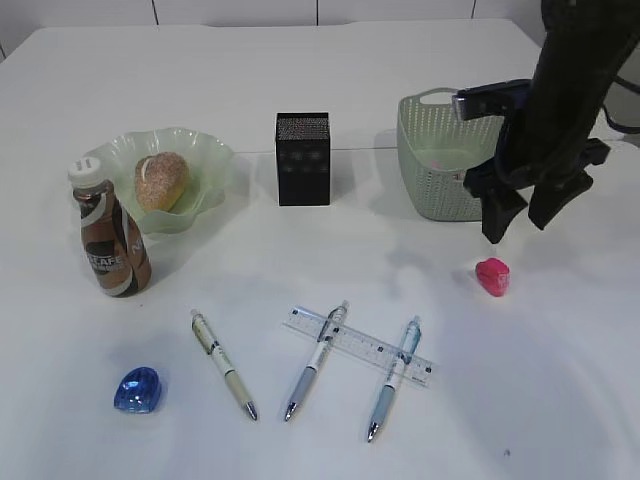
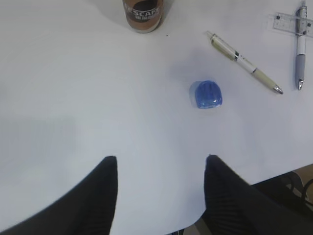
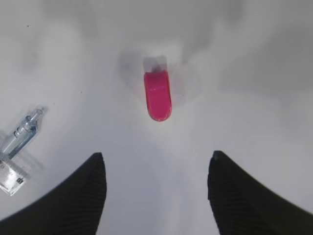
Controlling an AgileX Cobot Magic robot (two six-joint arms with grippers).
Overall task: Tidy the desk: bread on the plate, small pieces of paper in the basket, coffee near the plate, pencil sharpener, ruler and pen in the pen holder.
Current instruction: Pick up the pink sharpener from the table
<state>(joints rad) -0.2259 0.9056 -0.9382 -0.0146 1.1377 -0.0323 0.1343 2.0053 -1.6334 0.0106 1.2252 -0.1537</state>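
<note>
- Bread (image 1: 161, 181) sits in your pale green plate (image 1: 216, 160) at the table's back left, with the coffee bottle (image 1: 110, 236) standing upright just in front of it.
- Your right gripper (image 3: 155, 161) hangs above the pink pencil sharpener (image 3: 157, 96), jaws spread wide and holding nothing; the sharpener lies on the white table (image 1: 420, 70), in front of the green basket (image 1: 437, 176).
- Your left gripper (image 2: 161, 164) is likewise spread wide and empty over bare tabletop, the blue pencil sharpener (image 2: 206, 94) lying a little ahead of its fingertips.
- Three pens lie along the front: a cream pen (image 1: 223, 362) alone, a white-and-blue pen (image 1: 316, 360) and a light blue pen (image 1: 394, 378) both crossing the clear ruler (image 1: 358, 346).
- Between plate and basket, you see the black pen holder (image 1: 302, 159) standing upright.
</note>
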